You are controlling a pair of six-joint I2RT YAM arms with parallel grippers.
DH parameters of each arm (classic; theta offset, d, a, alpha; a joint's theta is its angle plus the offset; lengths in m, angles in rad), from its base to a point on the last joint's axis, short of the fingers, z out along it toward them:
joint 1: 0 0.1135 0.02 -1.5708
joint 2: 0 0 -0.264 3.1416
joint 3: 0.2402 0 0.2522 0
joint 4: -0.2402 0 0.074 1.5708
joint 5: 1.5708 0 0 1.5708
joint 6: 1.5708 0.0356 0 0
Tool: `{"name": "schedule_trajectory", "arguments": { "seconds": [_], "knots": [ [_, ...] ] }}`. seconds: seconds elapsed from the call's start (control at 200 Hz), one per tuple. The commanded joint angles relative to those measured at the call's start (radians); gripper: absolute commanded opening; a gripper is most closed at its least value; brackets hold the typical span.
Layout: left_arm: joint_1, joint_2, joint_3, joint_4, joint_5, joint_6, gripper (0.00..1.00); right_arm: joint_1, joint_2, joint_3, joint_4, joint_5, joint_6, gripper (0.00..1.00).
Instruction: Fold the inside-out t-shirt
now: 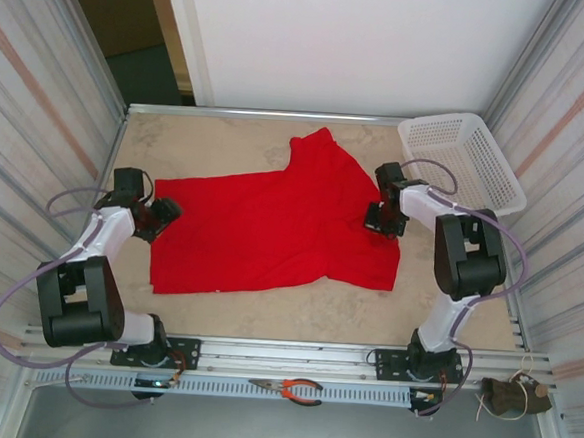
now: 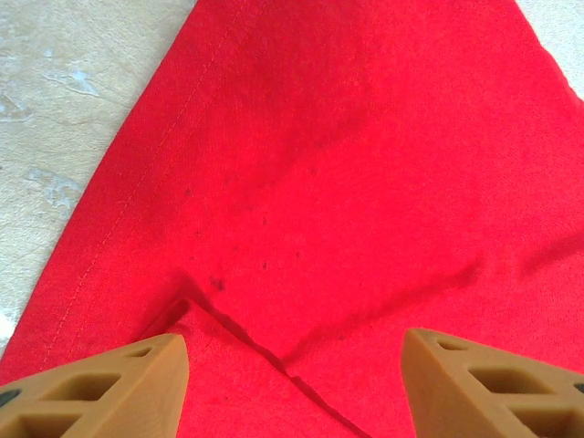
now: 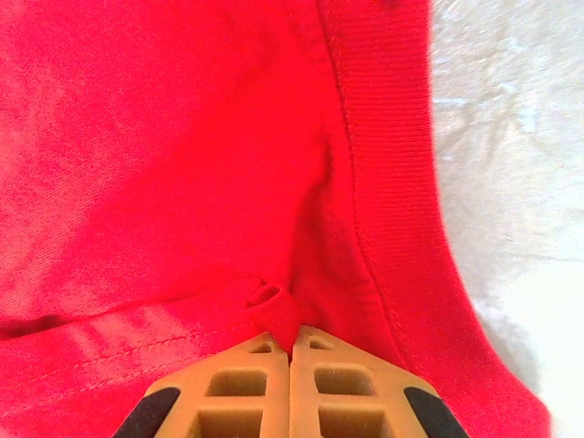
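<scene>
Lying spread flat on a pale, mottled table [image 1: 227,144], the inside-out t-shirt [image 1: 271,228] shows only plain bright red cloth and stretches from one arm to the other.

The left gripper [image 1: 160,216] sits at the shirt's left edge. In its wrist view, its two tan fingers [image 2: 109,383] stand wide apart with nothing clamped between them. Red cloth lies under and ahead of them. A dark crease runs across the gap between the fingers. A stitched hem [image 2: 119,219] runs away ahead and to the left of the left finger, and bare table shows beyond that hem.

The right gripper [image 1: 384,221] rests on the shirt's right edge. In its wrist view, its tan fingertips [image 3: 265,351] are pressed tightly together, pinching a small rolled nub of red cloth that pokes out just ahead of them. A ribbed, double-stitched band [image 3: 392,182] of the shirt curves away ahead and to the right of the tips, with pale table beyond it. More red cloth lies ahead and to the left.

A white slotted basket [image 1: 461,161] sits beyond the right gripper, well apart from the shirt. Red-handled pliers [image 1: 290,389] lie on the metal rail between the two arm bases.
</scene>
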Motion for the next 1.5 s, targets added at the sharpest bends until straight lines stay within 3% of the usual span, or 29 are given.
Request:
{"name": "schedule_trajectory", "arguments": {
  "seconds": [0.0,0.175,0.346,0.386,0.426,0.451,0.596,0.726,0.842,1.022,1.182,1.383,1.498],
  "knots": [
    [0.010,-0.029,0.001,-0.006,0.006,-0.006,0.64,-0.015,-0.099,0.042,-0.075,0.028,-0.021,0.00],
    [0.011,-0.022,0.001,-0.004,0.004,-0.003,0.64,-0.029,-0.135,0.084,-0.106,0.040,-0.036,0.00],
    [0.010,-0.018,-0.006,0.003,0.006,-0.008,0.64,-0.035,-0.059,0.137,-0.088,0.044,-0.040,0.00],
    [0.010,-0.015,-0.008,0.007,0.010,-0.013,0.64,-0.038,-0.031,0.150,-0.089,0.050,-0.043,0.13],
    [0.011,-0.011,-0.007,0.009,0.015,-0.015,0.64,-0.040,-0.015,0.158,-0.095,0.068,-0.046,0.33],
    [0.010,-0.010,-0.008,0.009,0.018,-0.016,0.64,-0.040,-0.013,0.157,-0.101,0.085,-0.046,0.38],
    [0.008,-0.036,-0.021,0.009,0.034,-0.019,0.64,-0.042,-0.128,0.050,-0.114,0.107,-0.026,0.51],
    [0.002,-0.109,-0.062,0.014,0.094,-0.045,0.64,-0.036,-0.308,-0.123,-0.102,0.056,0.030,0.51],
    [-0.064,-0.203,-0.135,0.035,0.113,-0.098,0.64,-0.020,-0.438,-0.280,-0.035,-0.034,0.120,0.48],
    [-0.204,-0.234,-0.298,0.164,0.090,-0.220,0.65,0.008,-0.443,-0.424,0.123,-0.129,0.265,0.46],
    [-0.213,-0.177,-0.394,0.288,0.088,-0.285,0.65,-0.011,-0.363,-0.481,0.121,-0.092,0.380,0.45],
    [-0.210,-0.166,-0.358,0.177,0.009,-0.254,0.64,-0.075,-0.451,-0.538,-0.028,-0.005,0.553,0.46],
    [-0.166,-0.163,-0.321,0.146,0.000,-0.204,0.64,-0.099,-0.499,-0.570,-0.072,0.005,0.621,0.46]
  ]
}}
